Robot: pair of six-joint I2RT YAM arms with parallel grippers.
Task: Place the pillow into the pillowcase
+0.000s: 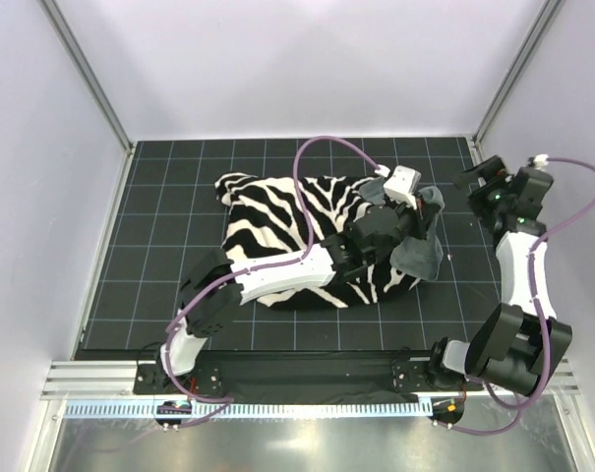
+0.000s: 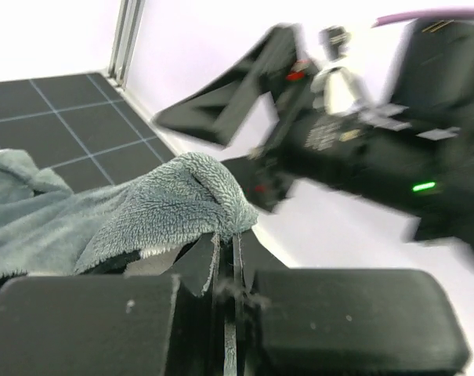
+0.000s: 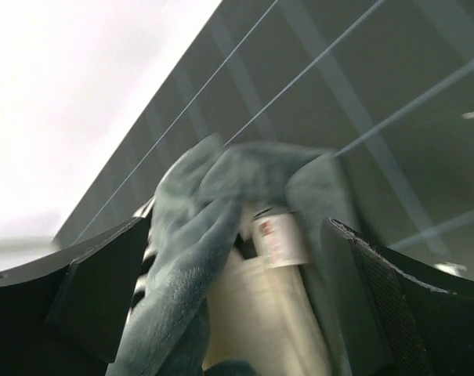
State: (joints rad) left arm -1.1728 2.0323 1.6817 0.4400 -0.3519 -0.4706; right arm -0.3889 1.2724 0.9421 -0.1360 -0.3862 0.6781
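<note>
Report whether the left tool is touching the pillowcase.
Touching. In the left wrist view, the left tool is closed on the grey plush edge of the pillowcase, and the fabric drapes over its fingertips.

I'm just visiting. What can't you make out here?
- Top view: the pillowcase hides the pillow; how far in it sits is unclear.
- Top view: the left fingers are covered by the grey fabric.
- Right wrist view: a cream shape between grey folds may be the pillow; its label is unreadably blurred.
- Left wrist view: the right arm is motion-blurred.
</note>
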